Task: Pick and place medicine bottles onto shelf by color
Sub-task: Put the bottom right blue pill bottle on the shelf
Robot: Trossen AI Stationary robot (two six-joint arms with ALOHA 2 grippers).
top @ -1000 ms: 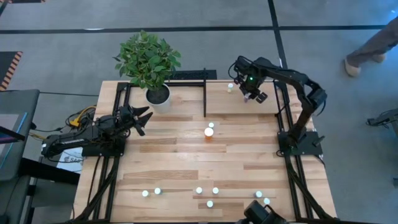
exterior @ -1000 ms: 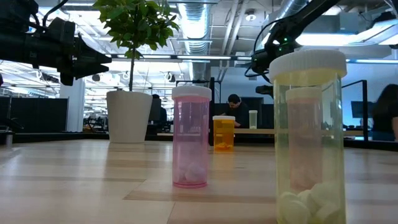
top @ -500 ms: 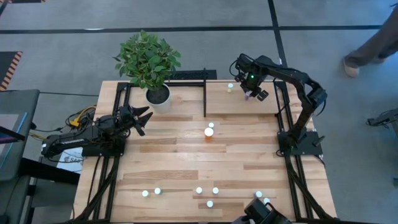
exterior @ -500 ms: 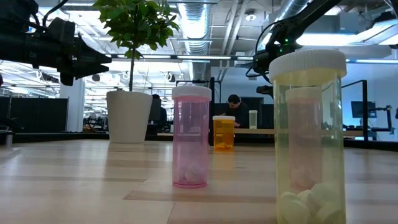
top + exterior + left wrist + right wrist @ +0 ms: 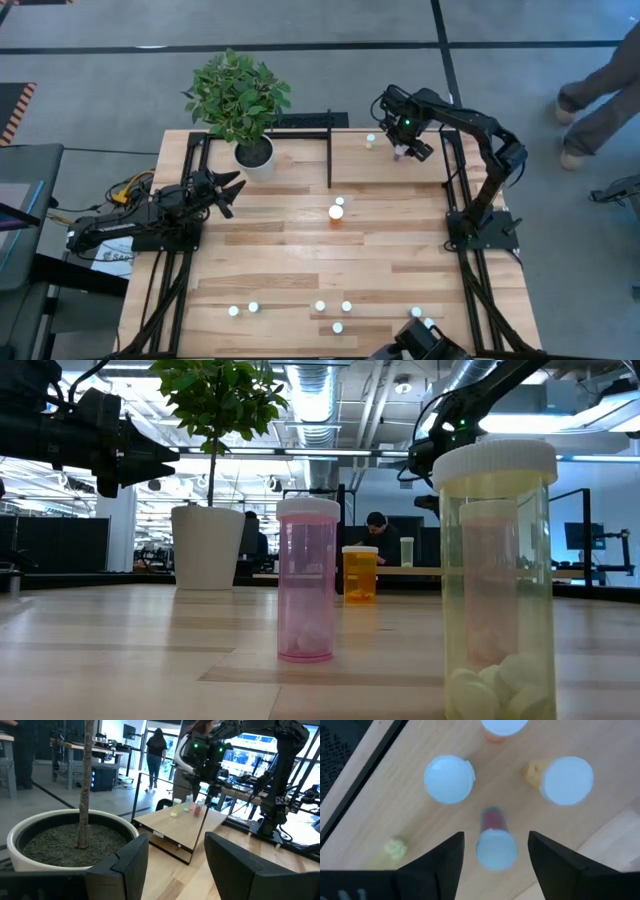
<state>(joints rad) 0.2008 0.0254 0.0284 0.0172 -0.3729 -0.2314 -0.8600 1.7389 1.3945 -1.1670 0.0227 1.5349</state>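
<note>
A plank table [image 5: 300, 250] on a grey floor is seen from above; the shelf [image 5: 385, 160] lies at its far right corner, and the right gripper [image 5: 405, 148] hangs over it, while the left gripper [image 5: 225, 190] waits near the left edge by the plant pot [image 5: 254, 155]. In the low view, medicine bottles [image 5: 307, 580] stand near the front edge. In the left wrist view its jaws are apart and empty. In the right wrist view, a pink-red bottle [image 5: 495, 845] stands between parted fingers [image 5: 445, 865]: a release seems in hand. Next, a straight lift is called for.
</note>
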